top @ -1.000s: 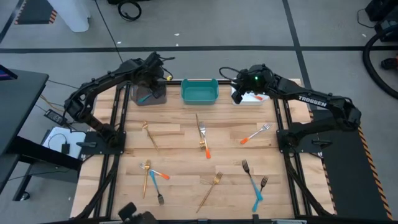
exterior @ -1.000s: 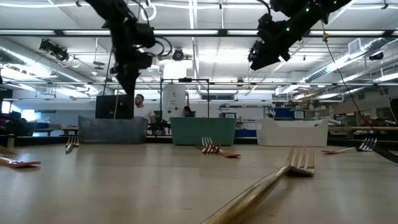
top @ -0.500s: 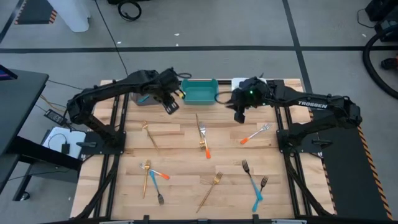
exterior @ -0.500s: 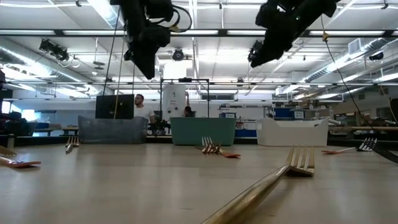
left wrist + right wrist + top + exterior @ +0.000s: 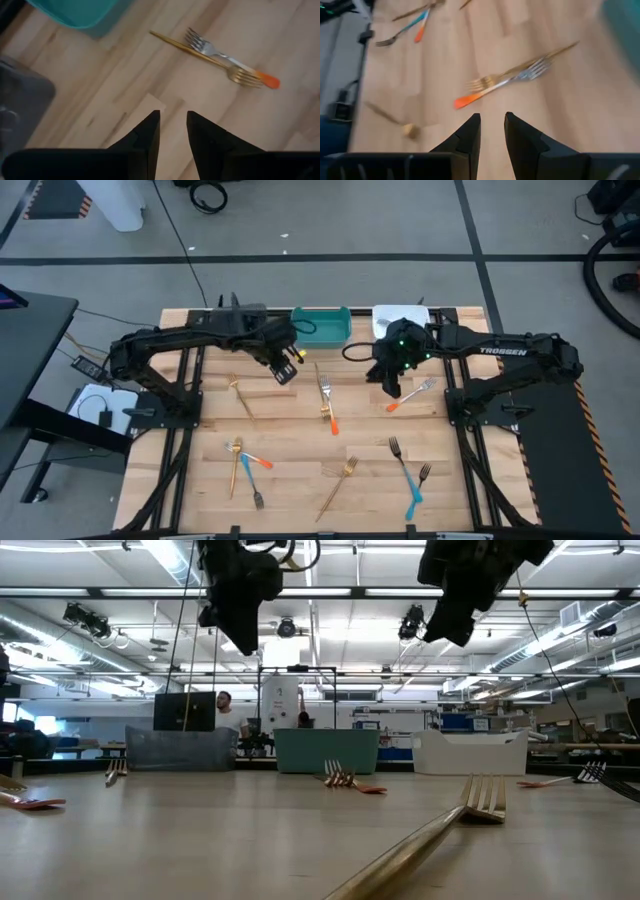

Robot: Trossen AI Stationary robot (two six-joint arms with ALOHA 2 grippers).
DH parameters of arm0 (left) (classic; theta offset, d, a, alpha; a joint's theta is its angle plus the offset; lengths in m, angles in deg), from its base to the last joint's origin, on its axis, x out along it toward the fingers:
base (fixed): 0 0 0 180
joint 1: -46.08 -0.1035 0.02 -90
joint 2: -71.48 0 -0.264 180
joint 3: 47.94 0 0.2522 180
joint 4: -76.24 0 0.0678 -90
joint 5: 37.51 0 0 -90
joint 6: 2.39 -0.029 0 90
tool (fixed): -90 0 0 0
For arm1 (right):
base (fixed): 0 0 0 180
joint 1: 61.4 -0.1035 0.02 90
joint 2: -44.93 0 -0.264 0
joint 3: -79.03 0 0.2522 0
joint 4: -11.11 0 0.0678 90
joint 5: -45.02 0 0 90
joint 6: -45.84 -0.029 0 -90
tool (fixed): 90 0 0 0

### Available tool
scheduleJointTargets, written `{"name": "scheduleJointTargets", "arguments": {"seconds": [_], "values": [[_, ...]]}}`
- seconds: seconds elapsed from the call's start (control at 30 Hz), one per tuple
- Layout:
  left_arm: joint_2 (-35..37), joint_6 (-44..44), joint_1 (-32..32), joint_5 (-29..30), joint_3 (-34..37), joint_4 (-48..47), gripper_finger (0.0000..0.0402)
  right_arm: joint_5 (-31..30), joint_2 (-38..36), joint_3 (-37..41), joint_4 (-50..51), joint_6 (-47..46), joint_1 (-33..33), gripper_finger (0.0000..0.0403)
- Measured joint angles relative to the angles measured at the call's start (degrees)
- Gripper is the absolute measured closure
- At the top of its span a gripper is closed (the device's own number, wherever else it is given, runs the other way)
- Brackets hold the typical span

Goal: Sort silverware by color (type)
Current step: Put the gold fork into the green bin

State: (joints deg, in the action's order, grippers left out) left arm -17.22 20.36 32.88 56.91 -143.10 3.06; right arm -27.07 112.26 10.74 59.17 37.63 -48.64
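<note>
Silverware lies scattered flat on the wooden table (image 5: 290, 425). A gold fork crossed with an orange-handled fork (image 5: 326, 396) lies mid-table and also shows in both wrist views (image 5: 220, 56) (image 5: 505, 81). Another orange-handled fork (image 5: 412, 393) lies to the right, a gold utensil (image 5: 243, 398) to the left, and blue-handled forks (image 5: 408, 475) near the front. My left gripper (image 5: 285, 367) (image 5: 173, 117) hangs open above the table, left of the crossed pair. My right gripper (image 5: 393, 386) (image 5: 492, 120) hangs open between the crossed pair and the right orange fork. Nothing is between either gripper's fingers.
At the far edge stand three bins: a teal one (image 5: 320, 326) in the middle, a white one (image 5: 400, 316) to the right, and a grey one (image 5: 20, 100) largely under my left arm. More forks (image 5: 243, 465) (image 5: 340, 483) lie toward the front edge.
My left gripper has swung from above the grey bin toward the table's middle and near side, rising slightly. My right gripper has swung from above the white bin toward the near side and has tipped further down. The silverware has stayed in place.
</note>
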Motion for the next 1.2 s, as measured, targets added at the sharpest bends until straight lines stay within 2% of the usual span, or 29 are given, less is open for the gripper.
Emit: {"name": "scheduleJointTargets", "arguments": {"seconds": [0.17,0.37,0.67,0.97,1.1,1.2], "values": [[0.00,1.57,4.13,0.15,0.00,1.69,0.0297,0.76,0.00,4.70,-4.23,-12.24,-5.00,0.0308],[0.00,0.67,9.87,0.03,0.00,2.62,0.0297,-1.18,0.00,12.45,-17.32,-29.75,-14.23,0.0308],[-0.01,0.61,17.83,0.03,0.04,8.01,0.0297,-14.63,0.00,21.32,-35.81,-49.98,-29.06,0.0308],[-0.02,1.37,21.76,0.03,0.04,13.21,0.0297,-29.49,0.27,22.82,-40.20,-60.07,-38.85,0.0308],[-0.02,2.54,22.35,0.07,0.04,15.27,0.0297,-34.62,4.33,22.82,-44.07,-63.58,-42.04,0.0308],[-0.02,2.58,22.50,0.09,0.04,17.25,0.0297,-35.73,9.86,22.82,-50.06,-64.13,-43.74,0.0308]]}}
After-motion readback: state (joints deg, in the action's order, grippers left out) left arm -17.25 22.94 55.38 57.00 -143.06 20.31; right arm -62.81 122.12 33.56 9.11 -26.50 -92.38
